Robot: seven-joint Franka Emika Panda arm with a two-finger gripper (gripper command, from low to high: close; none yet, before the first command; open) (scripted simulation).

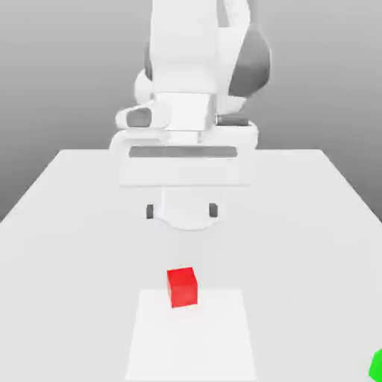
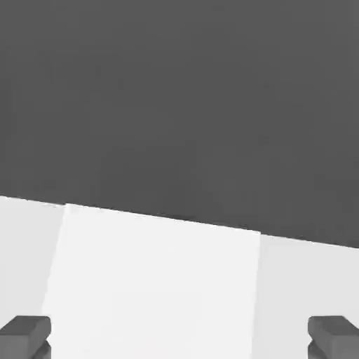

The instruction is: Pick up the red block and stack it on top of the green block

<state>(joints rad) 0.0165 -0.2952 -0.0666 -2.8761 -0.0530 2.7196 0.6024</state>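
The green block (image 1: 377,365) peeks in at the exterior view's five o'clock. The red block (image 1: 183,286) sits centre, at six o'clock from the gripper (image 1: 182,211), whose jaws gape wide, empty.

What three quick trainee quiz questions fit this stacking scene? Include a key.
1. True or false: the small bright red cube sits on top of the small bright green block.
2. Is the two-finger tool open or shut?
3. Toward which side of the exterior view does the green block lie from the red cube? A) left B) right

Key: 1 false, they stand apart on the white table; 2 open, holding nothing; 3 B.
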